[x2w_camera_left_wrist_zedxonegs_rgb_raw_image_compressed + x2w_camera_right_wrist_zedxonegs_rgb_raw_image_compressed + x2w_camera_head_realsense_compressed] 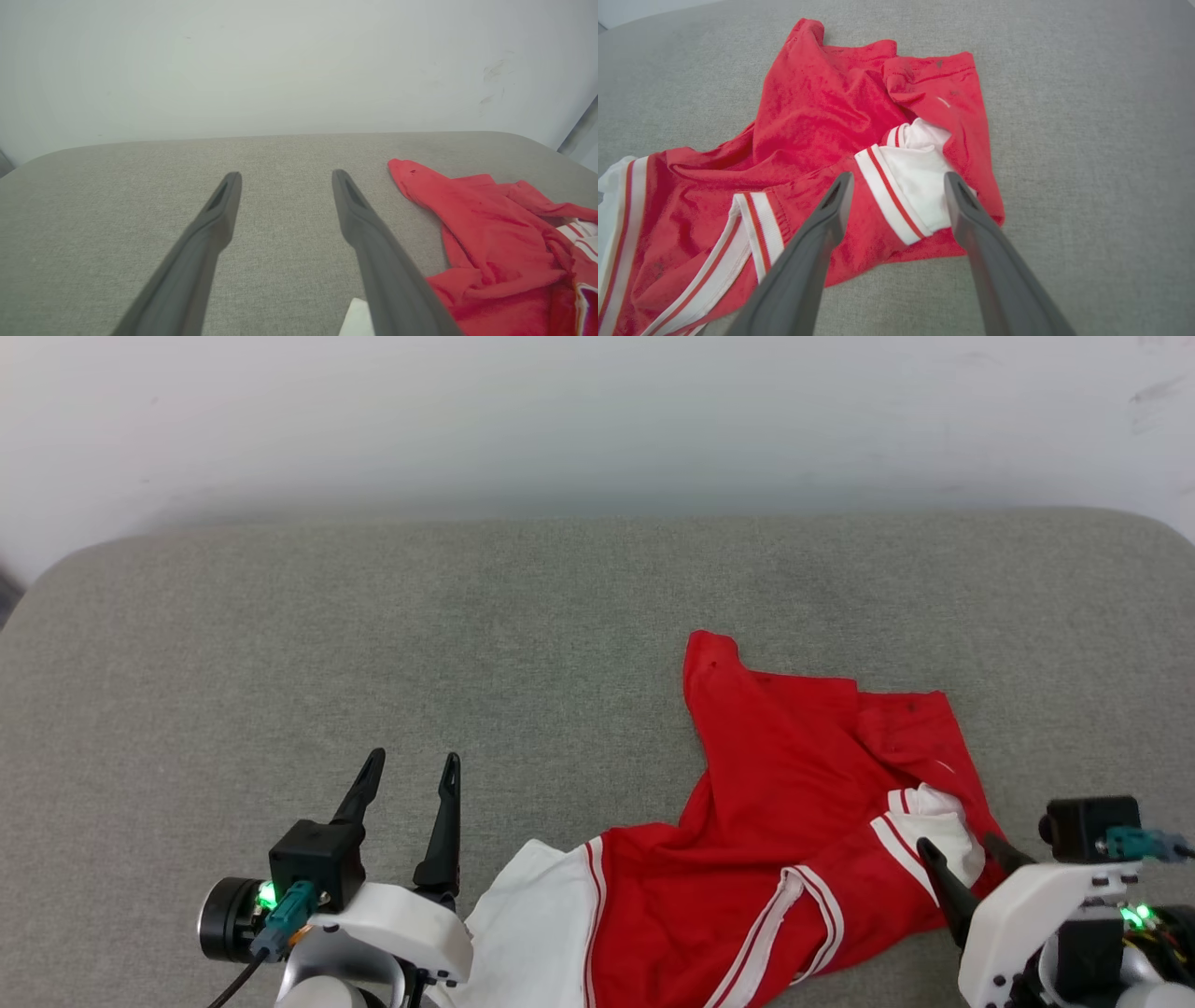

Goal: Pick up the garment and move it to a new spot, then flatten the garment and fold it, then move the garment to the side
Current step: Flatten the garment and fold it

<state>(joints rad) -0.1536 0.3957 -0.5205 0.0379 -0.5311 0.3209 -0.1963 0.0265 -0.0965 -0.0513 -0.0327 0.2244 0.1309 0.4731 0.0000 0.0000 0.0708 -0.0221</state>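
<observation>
Grey cloth surface point(373, 616) runs back to a pale wall point(560, 411), and at its near part, from left to right, come the left gripper point(414, 758) with fingers apart and empty, then the crumpled red garment point(766, 784), then the right gripper point(957, 843), fingers apart over a white sleeve point(938, 812).

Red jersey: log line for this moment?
red jersey crumpled on grey surface | left gripper open, empty | right gripper open over white sleeve

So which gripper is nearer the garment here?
Right. The right gripper is open, straddling the bunched white sleeve of the garment. The left gripper is open over bare grey surface, left of it.
</observation>
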